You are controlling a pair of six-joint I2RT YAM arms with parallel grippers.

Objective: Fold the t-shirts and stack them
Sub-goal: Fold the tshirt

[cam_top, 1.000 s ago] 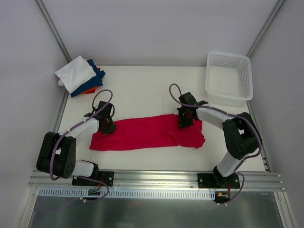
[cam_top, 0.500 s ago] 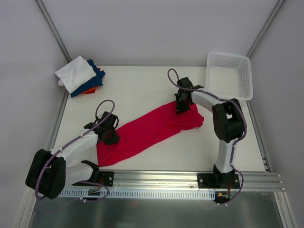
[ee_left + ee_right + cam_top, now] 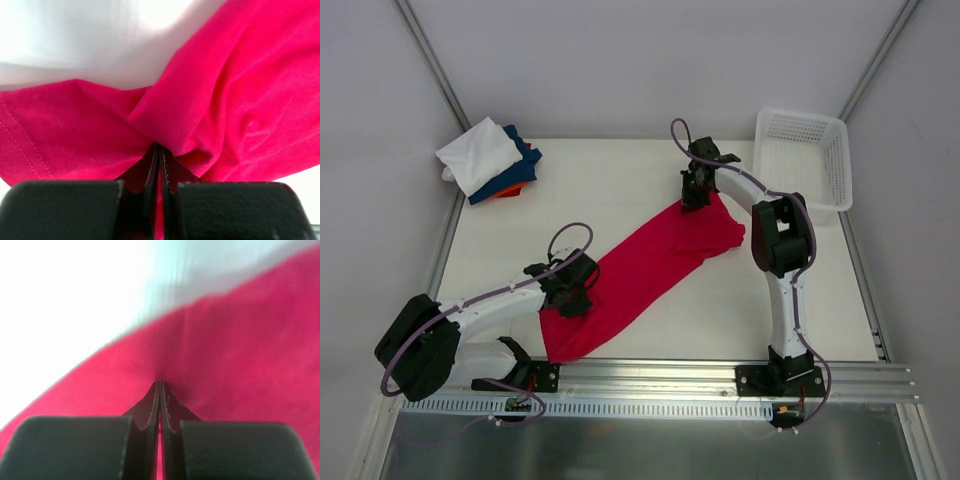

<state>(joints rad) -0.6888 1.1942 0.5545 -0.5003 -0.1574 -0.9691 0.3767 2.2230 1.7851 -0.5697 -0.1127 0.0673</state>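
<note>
T-shirt [image 3: 650, 262] swung diagonal; wrist views show left tool [image 3: 159, 150], likely right tool [image 3: 160, 386], pinching.

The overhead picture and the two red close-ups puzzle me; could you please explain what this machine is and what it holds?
Two robot arms are bolted at the near edge of a table. The wide picture comes from a camera above them; each close-up comes from a camera on one wrist. The left gripper and right gripper are both shut on a red t-shirt, stretched diagonally between them. Some folded shirts lie stacked far left, a white basket far right.
</note>
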